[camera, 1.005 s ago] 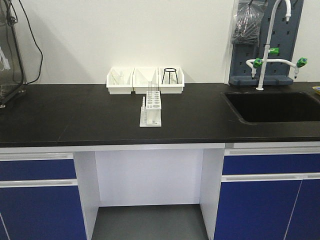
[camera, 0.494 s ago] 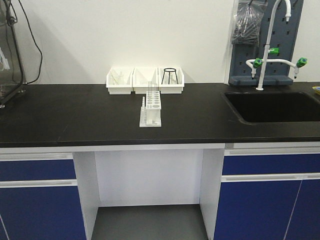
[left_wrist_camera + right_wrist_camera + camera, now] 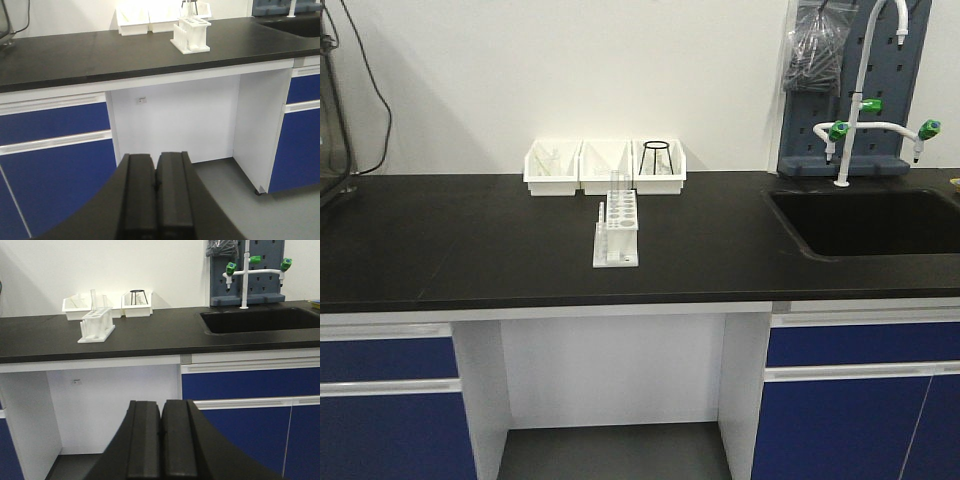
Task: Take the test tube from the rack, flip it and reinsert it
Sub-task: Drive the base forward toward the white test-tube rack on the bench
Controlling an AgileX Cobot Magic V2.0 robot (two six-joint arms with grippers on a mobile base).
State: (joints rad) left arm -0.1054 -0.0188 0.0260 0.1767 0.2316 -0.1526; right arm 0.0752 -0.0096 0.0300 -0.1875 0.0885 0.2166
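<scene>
Rack (image 3: 616,232) sits on counter (image 3: 470,230), well apart from left hand (image 3: 156,167) and right hand (image 3: 161,412), both clenched

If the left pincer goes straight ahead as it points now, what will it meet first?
Probably the white back panel of the recess under the counter, not the rack on top. The left pincer is shut and aims below the counter edge; depth is unclear.
</scene>
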